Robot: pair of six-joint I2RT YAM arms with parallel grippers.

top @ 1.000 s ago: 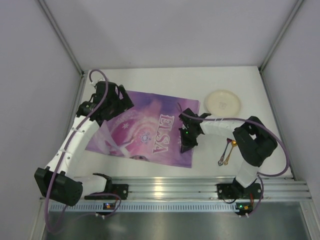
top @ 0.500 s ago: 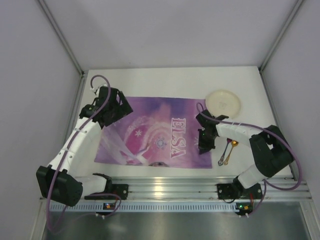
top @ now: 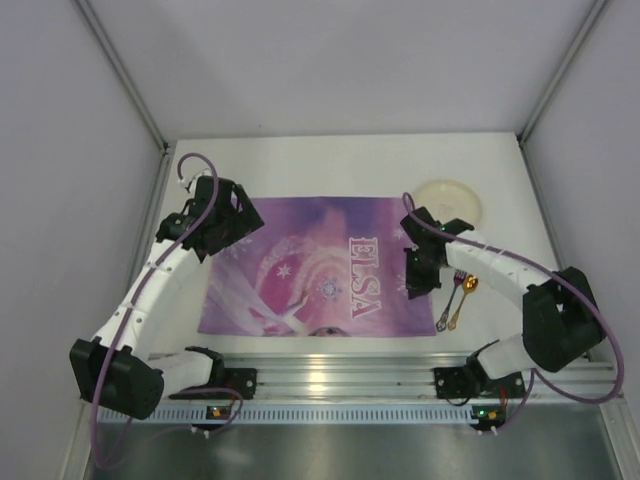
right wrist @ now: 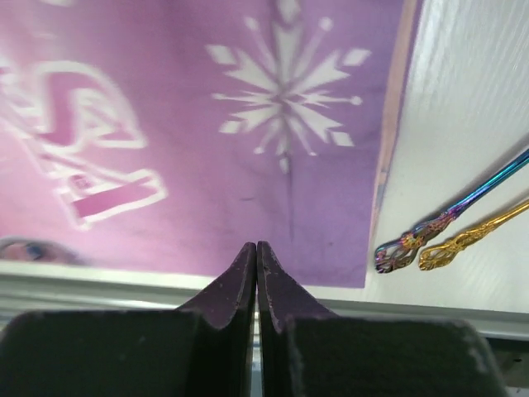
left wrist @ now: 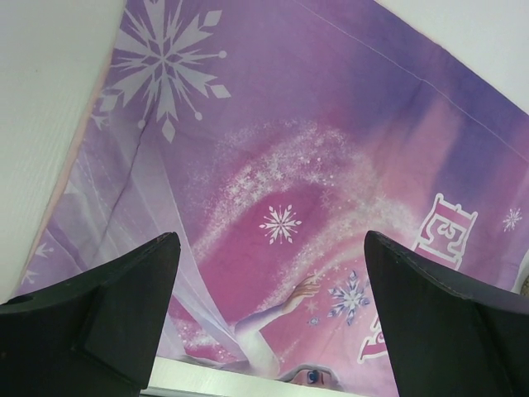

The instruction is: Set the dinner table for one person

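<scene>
Top external: our placemat [top: 320,265] now lies square to the rail [top: 340,375], ready for setting. We see the left gripper [left wrist: 270,240] wide, the right gripper [right wrist: 256,248] closed on nothing.

The plate [top: 460,197], beyond the placemat's [top: 310,262] far right corner, is partly covered by the right arm [top: 480,262]. The right end effector [top: 417,288] hides part of the placemat's right edge; the left end effector [top: 228,222] hides its far left corner. Right of the placemat, the heads of the cutlery [right wrist: 409,242] are cut off by the right wrist picture's edge.
</scene>
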